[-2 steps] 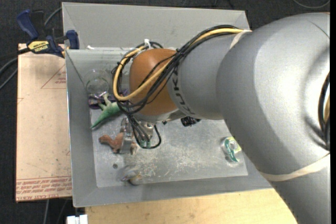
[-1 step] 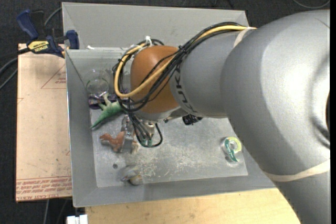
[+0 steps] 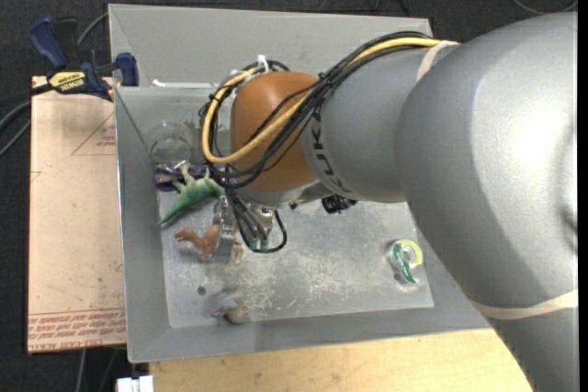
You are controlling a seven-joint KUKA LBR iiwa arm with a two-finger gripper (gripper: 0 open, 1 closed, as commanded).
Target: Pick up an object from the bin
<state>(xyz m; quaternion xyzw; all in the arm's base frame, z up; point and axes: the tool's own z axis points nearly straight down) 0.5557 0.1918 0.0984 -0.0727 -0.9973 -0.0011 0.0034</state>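
While the end effector [image 3: 230, 239] hangs just beside the little orange-brown toy animal [image 3: 196, 240] at the left of the bin [image 3: 303, 289], you cannot tell if it is wide or narrow. That toy animal looks light, hard and slippery, so grip its middle. It lies longways left to right, below the green toy [image 3: 191, 197].

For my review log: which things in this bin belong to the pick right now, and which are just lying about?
Job in hand: gripper; small orange-brown toy figure beside it, left in the grey metal bin; green pointed plastic toy just behind that.
Lying about: teal-and-white curled piece, right side; small grey lump by the near wall; purple item and clear round cup, far left corner.
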